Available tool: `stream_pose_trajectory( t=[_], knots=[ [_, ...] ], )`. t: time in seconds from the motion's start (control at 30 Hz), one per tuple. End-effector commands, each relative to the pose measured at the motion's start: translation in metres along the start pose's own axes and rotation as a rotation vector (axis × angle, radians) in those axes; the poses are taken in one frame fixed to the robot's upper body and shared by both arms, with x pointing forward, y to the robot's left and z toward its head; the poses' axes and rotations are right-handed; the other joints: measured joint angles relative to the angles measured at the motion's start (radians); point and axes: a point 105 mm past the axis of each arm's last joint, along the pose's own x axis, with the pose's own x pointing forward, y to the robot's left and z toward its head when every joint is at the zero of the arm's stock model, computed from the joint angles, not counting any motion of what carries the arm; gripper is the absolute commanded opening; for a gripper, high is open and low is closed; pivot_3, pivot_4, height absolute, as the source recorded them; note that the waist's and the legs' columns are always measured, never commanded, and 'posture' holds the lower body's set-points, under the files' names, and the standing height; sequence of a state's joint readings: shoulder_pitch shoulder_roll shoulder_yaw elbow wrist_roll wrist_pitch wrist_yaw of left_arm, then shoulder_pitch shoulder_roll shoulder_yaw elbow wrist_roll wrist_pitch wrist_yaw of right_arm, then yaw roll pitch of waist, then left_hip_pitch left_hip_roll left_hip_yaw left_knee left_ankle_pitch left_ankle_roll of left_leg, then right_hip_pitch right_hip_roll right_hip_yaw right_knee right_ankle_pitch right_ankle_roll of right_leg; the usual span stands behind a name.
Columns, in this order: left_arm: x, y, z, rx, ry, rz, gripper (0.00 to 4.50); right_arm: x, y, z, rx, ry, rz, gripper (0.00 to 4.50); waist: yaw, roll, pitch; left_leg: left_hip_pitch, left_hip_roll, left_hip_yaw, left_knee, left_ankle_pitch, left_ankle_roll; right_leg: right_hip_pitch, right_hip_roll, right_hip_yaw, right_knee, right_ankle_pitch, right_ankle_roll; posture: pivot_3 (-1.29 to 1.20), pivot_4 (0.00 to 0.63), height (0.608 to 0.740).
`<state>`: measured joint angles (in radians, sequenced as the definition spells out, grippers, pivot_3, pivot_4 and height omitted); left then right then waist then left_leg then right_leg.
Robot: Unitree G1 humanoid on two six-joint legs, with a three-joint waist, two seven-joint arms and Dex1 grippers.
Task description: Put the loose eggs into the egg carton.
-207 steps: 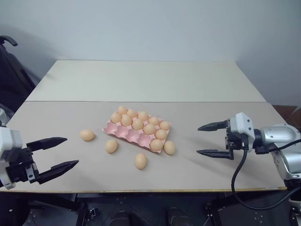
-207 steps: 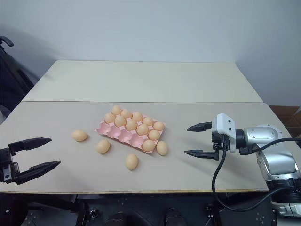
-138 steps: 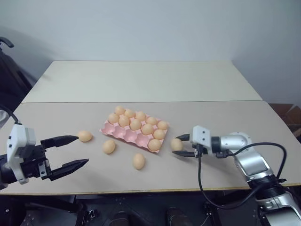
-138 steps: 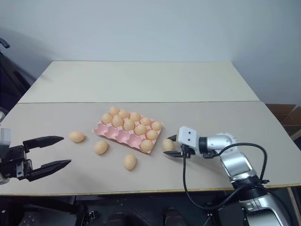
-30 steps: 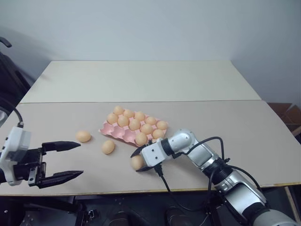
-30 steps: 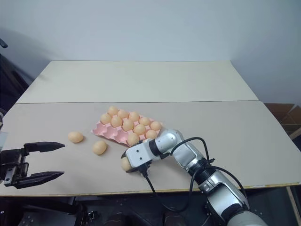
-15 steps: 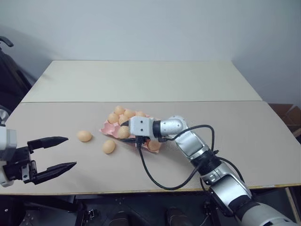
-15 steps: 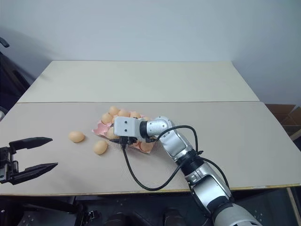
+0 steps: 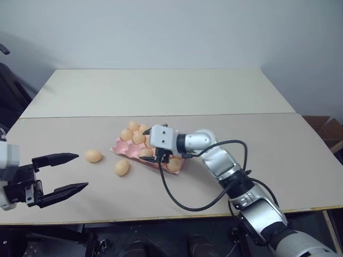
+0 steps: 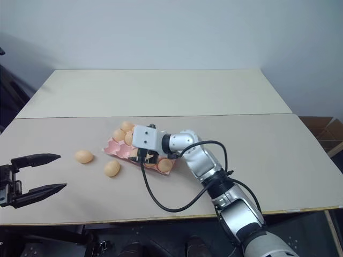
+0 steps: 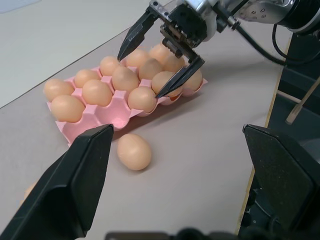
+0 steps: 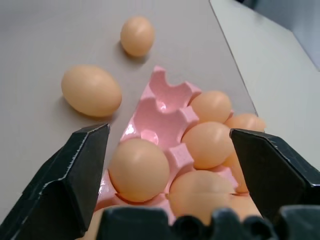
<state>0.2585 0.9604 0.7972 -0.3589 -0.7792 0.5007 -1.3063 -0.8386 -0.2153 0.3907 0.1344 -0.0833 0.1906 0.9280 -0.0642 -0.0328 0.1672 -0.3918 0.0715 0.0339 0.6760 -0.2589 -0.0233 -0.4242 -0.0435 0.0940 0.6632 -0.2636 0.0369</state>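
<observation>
The pink egg carton (image 9: 117, 145) lies mid-table, most cups filled with tan eggs. My right gripper (image 9: 146, 144) hovers open over its near side's middle, fingers either side of an egg (image 12: 139, 169) that sits in a front-row cup. Beside that egg two cups (image 12: 165, 114) stand empty. Two loose eggs lie on the table left of the carton: one close by (image 9: 121, 167), one farther left (image 9: 93, 156). My left gripper (image 9: 81, 171) is open at the table's left front, apart from both eggs, holding nothing. The left wrist view shows the nearer loose egg (image 11: 134, 151) and the right gripper (image 11: 139, 76).
A lighter second table (image 9: 150, 91) adjoins at the back. A black cable (image 9: 166, 187) loops from my right wrist over the table front. A dark chair (image 9: 6, 93) stands at far left. Bare tabletop lies right of the carton.
My right gripper carried an egg from the table front up to the carton, then opened; the egg now sits in a front-row cup. The left gripper stayed put and open.
</observation>
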Motion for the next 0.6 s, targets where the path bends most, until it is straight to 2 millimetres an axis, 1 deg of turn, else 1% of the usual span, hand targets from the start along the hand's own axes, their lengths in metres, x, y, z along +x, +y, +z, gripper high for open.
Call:
stream_pose_trajectory(
  t=[0.03,0.13,0.23,0.3,0.33,0.47,0.6],
  knots=[
    [0.000,0.003,0.004,0.031,0.009,-0.001,4.50,-0.033,-0.011,0.015,0.079,-0.108,-0.021,4.48,0.003,0.000,0.000,0.000,0.000,0.000,0.000,0.000,0.000,0.000,0.000,0.000,0.000,0.000,0.000,0.00,0.150,0.740],
    [0.000,0.003,0.003,0.034,0.014,-0.001,4.50,-0.062,-0.010,0.011,0.142,-0.154,-0.011,4.48,0.005,0.000,0.000,0.000,0.000,0.000,0.000,0.000,0.000,0.001,0.000,0.000,-0.001,0.000,0.000,0.00,0.150,0.740],
    [-0.001,0.004,0.001,0.031,0.017,0.001,4.50,-0.102,-0.006,0.002,0.219,-0.153,-0.009,4.48,0.007,0.000,0.000,0.000,0.000,0.000,0.000,0.000,0.000,0.000,0.000,0.000,-0.001,0.000,0.000,0.00,0.150,0.740],
    [-0.001,0.005,0.000,0.030,0.019,0.001,4.50,-0.124,-0.001,-0.002,0.254,-0.134,0.003,4.48,0.012,0.000,0.000,0.000,0.000,0.000,0.000,0.000,0.000,0.001,0.000,0.000,-0.002,0.000,0.000,0.00,0.150,0.740],
    [-0.001,0.005,0.000,0.030,0.019,0.001,4.50,-0.131,0.001,-0.003,0.266,-0.126,0.007,4.48,0.012,0.000,0.000,0.000,0.000,0.000,0.000,0.000,0.000,0.001,0.000,0.000,-0.002,0.000,0.000,0.00,0.150,0.740],
    [-0.003,0.011,0.000,0.037,0.021,0.012,4.50,-0.171,0.007,-0.012,0.298,-0.071,0.004,4.48,0.012,0.000,0.000,0.001,0.000,0.000,-0.001,0.000,0.000,0.001,0.000,0.000,-0.001,0.000,0.000,0.00,0.150,0.740],
    [-0.006,0.013,-0.002,0.037,0.029,0.019,4.50,-0.202,0.013,-0.021,0.311,-0.004,0.011,4.48,0.013,0.000,0.000,0.001,0.000,0.001,-0.001,0.000,0.000,0.001,0.000,0.001,-0.002,0.000,0.000,0.00,0.150,0.740]
  ],
)
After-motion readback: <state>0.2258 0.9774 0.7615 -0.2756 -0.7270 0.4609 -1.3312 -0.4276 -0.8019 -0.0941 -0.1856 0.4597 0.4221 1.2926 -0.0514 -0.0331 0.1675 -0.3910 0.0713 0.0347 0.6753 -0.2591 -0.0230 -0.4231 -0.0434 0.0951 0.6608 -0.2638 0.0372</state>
